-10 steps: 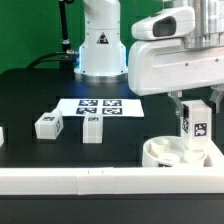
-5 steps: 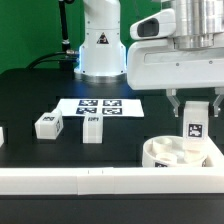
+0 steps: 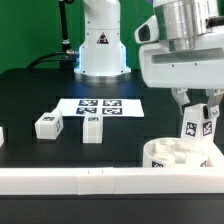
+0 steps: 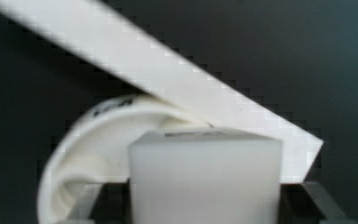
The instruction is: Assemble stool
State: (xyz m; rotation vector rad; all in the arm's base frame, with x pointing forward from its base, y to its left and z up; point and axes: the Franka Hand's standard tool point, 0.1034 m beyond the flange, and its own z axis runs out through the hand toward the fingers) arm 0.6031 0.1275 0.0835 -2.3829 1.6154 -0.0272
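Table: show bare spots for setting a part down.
Bare: dark table between the middle leg and seat disc; also on the exterior view's left of the marker board. Crowded: gripper with held leg over the seat disc.

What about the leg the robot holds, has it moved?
Yes. The leg has turned in place, judged against the seat below it, which has stayed put.

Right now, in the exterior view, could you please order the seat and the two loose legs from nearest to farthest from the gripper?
1. Seat, just below the gripper.
2. Near leg, at mid-table.
3. Far leg, farthest toward the exterior view's left.
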